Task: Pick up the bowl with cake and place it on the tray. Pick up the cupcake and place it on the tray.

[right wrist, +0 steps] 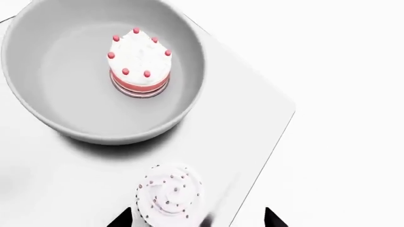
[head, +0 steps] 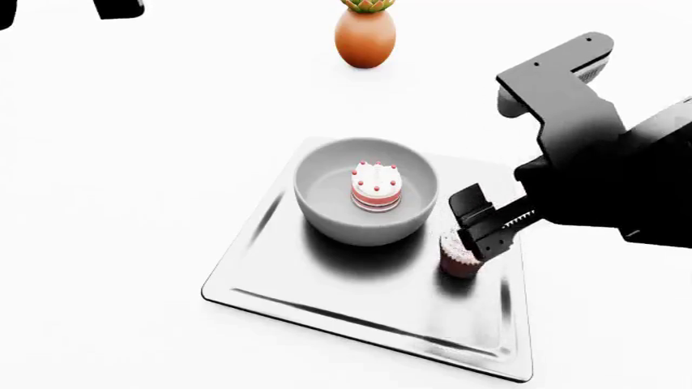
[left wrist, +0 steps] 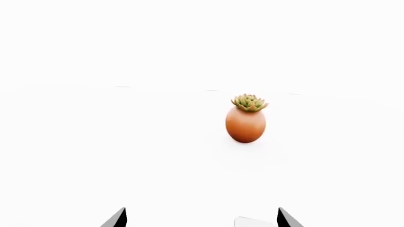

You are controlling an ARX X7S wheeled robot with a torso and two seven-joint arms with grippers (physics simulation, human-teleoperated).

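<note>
cake (right wrist: 139,61) in bowl (right wrist: 75,118), cupcake (right wrist: 169,194) beside

Tray (head: 357,300): satin, softly shining metal. Bowl (head: 324,207): smooth matt grey. Cupcake (right wrist: 169,195) frosting by fingers: matt, speckled. Pot (left wrist: 245,125): glossy terracotta.

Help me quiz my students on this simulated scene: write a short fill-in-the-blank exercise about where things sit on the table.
1. The cake sits inside the grey ____.
2. The bowl rests on the metal ____.
3. The right gripper is right at the ____, which stands on the tray beside the bowl.
4. The orange pot beyond the tray holds a green ____.

Missing words: bowl; tray; cupcake; plant
</note>
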